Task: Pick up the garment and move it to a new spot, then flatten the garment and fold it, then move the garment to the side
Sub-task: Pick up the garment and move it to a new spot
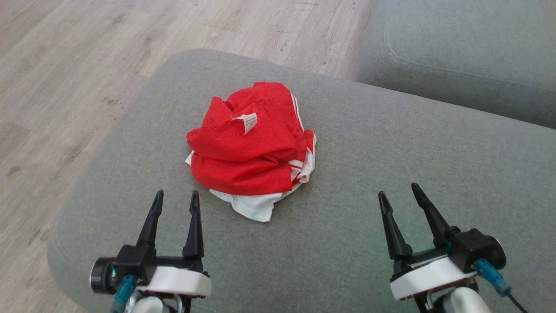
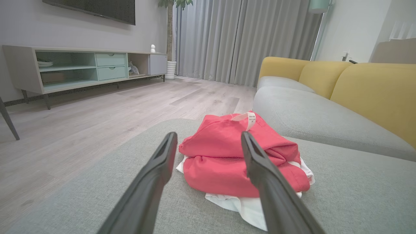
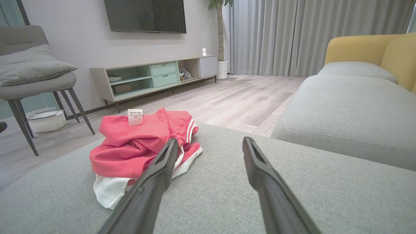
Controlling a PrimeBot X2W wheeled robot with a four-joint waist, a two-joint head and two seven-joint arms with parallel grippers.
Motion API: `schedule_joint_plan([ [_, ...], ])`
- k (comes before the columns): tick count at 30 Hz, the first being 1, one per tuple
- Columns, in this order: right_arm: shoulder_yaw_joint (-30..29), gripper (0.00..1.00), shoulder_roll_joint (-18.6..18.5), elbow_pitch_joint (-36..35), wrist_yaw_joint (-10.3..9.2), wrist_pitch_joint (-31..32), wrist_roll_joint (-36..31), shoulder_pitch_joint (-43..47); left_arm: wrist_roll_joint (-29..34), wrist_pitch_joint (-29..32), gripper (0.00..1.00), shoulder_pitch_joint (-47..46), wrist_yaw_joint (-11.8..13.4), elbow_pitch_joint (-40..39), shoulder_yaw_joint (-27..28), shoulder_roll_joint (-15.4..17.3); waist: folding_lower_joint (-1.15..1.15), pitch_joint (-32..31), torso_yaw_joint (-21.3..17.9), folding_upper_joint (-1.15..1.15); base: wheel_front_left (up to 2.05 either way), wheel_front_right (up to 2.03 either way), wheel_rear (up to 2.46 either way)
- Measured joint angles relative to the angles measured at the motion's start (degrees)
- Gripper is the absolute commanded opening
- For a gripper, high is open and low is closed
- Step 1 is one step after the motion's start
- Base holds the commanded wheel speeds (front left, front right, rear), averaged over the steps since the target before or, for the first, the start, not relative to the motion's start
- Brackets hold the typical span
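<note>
Crumpled garment point(image 1: 247, 148) is lying on grey sofa cushion point(image 1: 391, 174), wood floor point(image 1: 65, 65) beyond. Hovering nearby: left gripper point(image 1: 177, 192), right gripper point(image 1: 398, 189), jaws spread, empty. Its label point(image 1: 246, 121) text is unreadable.

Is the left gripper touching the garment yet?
No, in the head view the left gripper is open and short of the garment, with bare cushion showing between them.

Garment point(image 1: 249, 148): soft, matt red cloth, heavily creased, with smooth white cloth trim and a thin, paper-like white label point(image 1: 248, 121). Seat cushion point(image 1: 391, 152): grey woven fabric, matt and finely rough. Floor point(image 1: 65, 65): pale wood-grain planks, smooth, low sheen.
</note>
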Motion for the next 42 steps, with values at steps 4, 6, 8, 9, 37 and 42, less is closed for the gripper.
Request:
schedule_joint_plan([
  [4,0.8,1.00,0.0,0.0,0.00,0.0,0.0,0.0,0.0,0.0,1.00,0.2,-0.1,0.0,0.5,0.0,0.00,0.4,-0.4,0.00,0.00,0.00,0.00],
  [6,1.2,1.00,0.0,0.0,0.00,0.0,0.0,-0.2,0.1,0.0,1.00,0.2,-0.2,0.1,0.8,0.0,0.00,0.8,-1.0,0.00,0.00,0.00,0.00],
  [8,1.5,1.00,0.0,0.0,0.00,0.0,0.0,-0.3,0.9,0.0,1.00,-0.1,-0.7,0.3,0.9,0.3,0.00,1.5,-1.8,0.00,0.00,0.00,0.00],
  [9,1.5,1.00,0.0,0.0,0.00,0.0,0.0,-0.4,1.5,0.0,1.00,-0.6,-1.3,0.5,0.9,0.5,0.00,1.9,-2.2,0.00,0.00,0.00,0.00],
  [37,1.3,1.00,-0.2,0.6,0.00,0.0,-0.1,-7.6,-8.7,22.1,0.00,-36.8,-8.2,26.2,-21.7,19.6,0.01,13.6,-16.2,0.00,0.00,0.00,0.00],
  [42,1.2,1.00,-0.2,1.1,0.00,0.0,0.0,-7.5,-10.7,16.3,0.00,-36.9,-8.2,24.4,-23.7,19.7,0.00,12.4,-16.2,0.00,0.00,0.00,0.00],
])
